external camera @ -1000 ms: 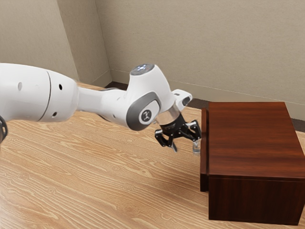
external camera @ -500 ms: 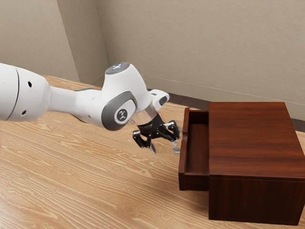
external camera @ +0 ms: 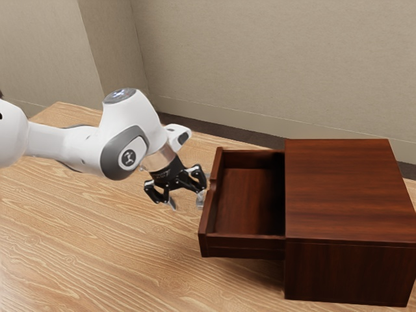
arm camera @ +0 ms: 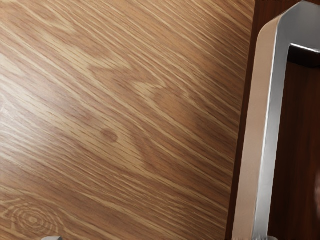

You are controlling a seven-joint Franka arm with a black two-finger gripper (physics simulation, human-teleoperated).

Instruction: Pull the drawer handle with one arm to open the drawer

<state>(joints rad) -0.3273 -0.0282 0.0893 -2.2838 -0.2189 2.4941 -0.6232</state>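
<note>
Two black fingers (external camera: 170, 202) of the gripper (external camera: 185, 202) stand wide apart, tips pointing down at the table (external camera: 84, 260). The finger nearer the drawer (external camera: 247, 201) sits right at the silver handle (external camera: 202, 196). The other hangs free over the wood, so the jaws clamp nothing between them. In the wrist view the handle (arm camera: 270, 125) runs as a pale metal bar just off the dark drawer front (arm camera: 300, 160), beside the oak grain of the table (arm camera: 125, 100). The drawer is far out of the cabinet (external camera: 344, 188), toward the exterior view's left, with its brown floor showing. The white arm (external camera: 123, 148) reaches in from the exterior view's left, above the table.
</note>
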